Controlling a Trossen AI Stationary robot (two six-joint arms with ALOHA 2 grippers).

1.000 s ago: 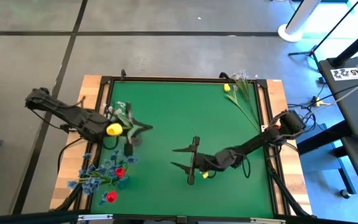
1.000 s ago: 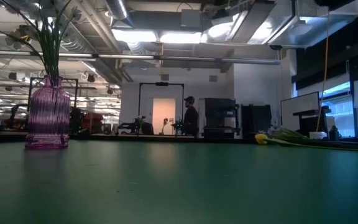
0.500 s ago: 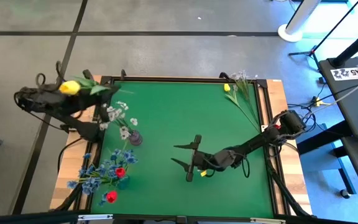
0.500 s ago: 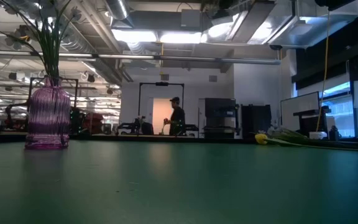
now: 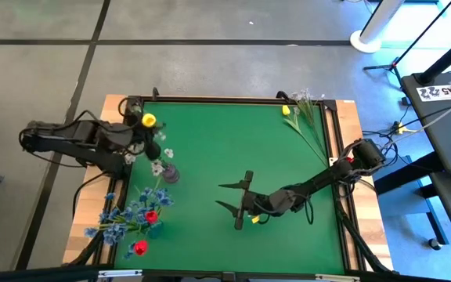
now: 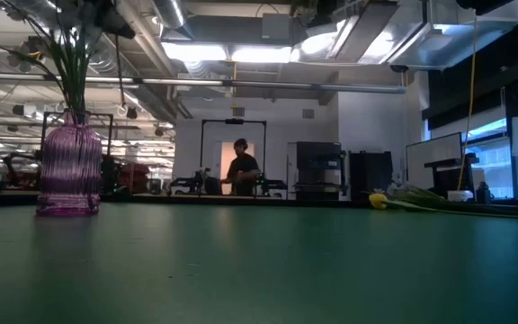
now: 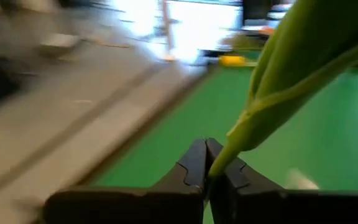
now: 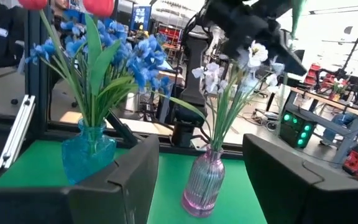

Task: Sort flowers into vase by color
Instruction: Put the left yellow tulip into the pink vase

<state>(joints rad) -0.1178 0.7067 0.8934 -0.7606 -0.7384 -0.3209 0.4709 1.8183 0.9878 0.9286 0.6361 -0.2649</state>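
High view first: where from the purple vase (image 5: 171,174) does the held yellow tulip (image 5: 149,120) sit?
Beyond the purple vase, toward the surface's (image 5: 233,141) far edge and a little to the left arm's side, near but not over the mouth.

And held how?
Pinched by the left fingers (image 5: 137,127), closed tight on the green stem (image 7: 241,134) low down. Seen in the left wrist view as 2 dark fingers (image 7: 193,167) meeting on it, with the stem's long axis slanting up and to the right from them.

Which arm nearer?
Left, clearly. Reaches across from its own side, elbow folded, wrist just short of the white blossoms (image 5: 156,160) in the purple vase.

Right arm?
Parked well apart from the purple vase, toward the right side, right fingers (image 5: 233,187) spread wide on nothing. Looks back at both vases: purple vase (image 8: 204,183) beside the blue vase (image 8: 89,155).

What does the coming move turn on?
Probably swinging the stem end down to point at a vase mouth. Hard to say which of the 2 vases takes yellow.

Anything left to sort?
Loose flowers (image 5: 308,117) lying flat, far across from the purple vase.
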